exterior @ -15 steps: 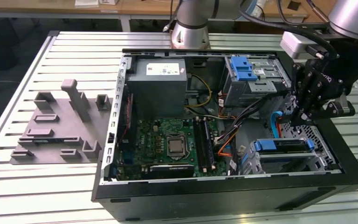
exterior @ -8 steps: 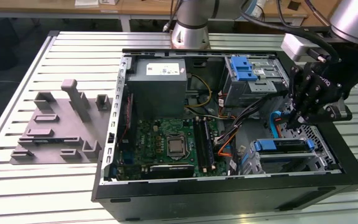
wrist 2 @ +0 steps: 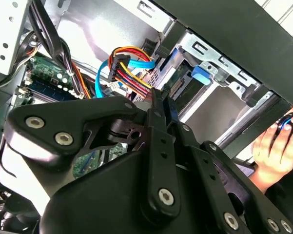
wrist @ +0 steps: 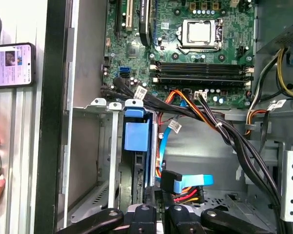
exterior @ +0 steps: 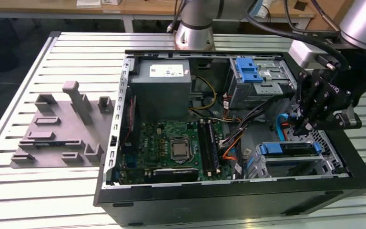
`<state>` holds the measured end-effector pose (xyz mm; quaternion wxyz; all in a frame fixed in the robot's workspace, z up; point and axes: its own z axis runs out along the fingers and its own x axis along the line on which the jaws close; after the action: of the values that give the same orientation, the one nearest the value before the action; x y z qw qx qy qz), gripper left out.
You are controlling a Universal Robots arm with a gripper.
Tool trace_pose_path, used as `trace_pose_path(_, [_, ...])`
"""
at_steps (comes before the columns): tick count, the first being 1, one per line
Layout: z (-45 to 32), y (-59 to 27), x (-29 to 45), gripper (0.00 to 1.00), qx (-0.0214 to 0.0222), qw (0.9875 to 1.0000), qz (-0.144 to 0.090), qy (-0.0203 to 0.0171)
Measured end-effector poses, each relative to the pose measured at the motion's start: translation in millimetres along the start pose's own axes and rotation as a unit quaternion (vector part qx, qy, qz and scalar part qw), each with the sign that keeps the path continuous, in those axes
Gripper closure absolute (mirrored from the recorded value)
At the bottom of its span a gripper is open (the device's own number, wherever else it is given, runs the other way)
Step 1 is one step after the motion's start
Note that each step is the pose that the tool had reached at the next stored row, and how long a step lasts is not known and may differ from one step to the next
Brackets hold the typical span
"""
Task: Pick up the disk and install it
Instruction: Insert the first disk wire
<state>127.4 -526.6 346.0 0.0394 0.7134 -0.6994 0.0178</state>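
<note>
Tool (exterior: 307,125): black, poised over the open computer case (exterior: 234,188) near its wall on the exterior view's right; fingers drawn together, nothing visibly held. Disk (exterior: 287,148): seated in its metal bay just below the tool, blue bracket uppermost, mostly hidden. Cables (wrist: 205,114): orange, black and blue, bundled just beside the bay, crowding the approach. Motherboard (exterior: 173,145): further in, well apart. Surface (exterior: 17,191): slatted, carrying the case. Hand (wrist 2: 275,153): outside the wall, partly cut off.
</note>
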Motion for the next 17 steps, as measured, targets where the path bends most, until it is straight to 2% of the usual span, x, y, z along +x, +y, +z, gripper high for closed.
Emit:
trace_pose_path(7, [1.1,-2.2,0.8,0.84,-0.0031,0.9999,0.012,-0.0014])
trace_pose_path(12, [1.8,-2.8,6.4,0.84,-0.0034,0.9999,0.012,-0.0021])
trace_pose_path(17, [1.8,-2.9,7.1,0.84,-0.0034,0.9999,0.012,-0.0021])
